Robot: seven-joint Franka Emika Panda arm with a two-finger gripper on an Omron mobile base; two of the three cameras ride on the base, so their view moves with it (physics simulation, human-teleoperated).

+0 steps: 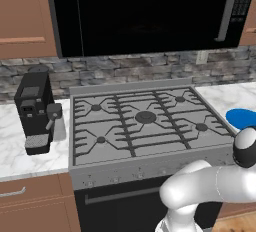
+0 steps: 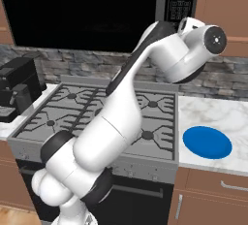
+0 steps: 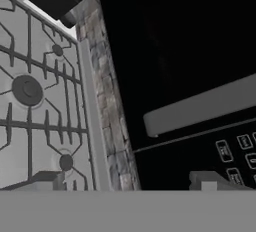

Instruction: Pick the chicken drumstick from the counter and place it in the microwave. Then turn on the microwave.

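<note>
The claw [image 3: 130,180] stands wide open and empty, its tips just below the microwave [image 3: 180,51] handle [image 3: 200,106] and button panel [image 3: 240,151]. The microwave door is closed, above the gas stove [image 1: 145,121]. A blue plate [image 2: 207,142] lies on the marble surface [image 2: 227,112].

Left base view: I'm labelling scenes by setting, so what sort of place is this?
A rendered home kitchen, apparently: a grey gas stove top with black grates, a wide black microwave with a grey bar handle mounted above it, and a small black coffee machine on the white marble counter.
</note>
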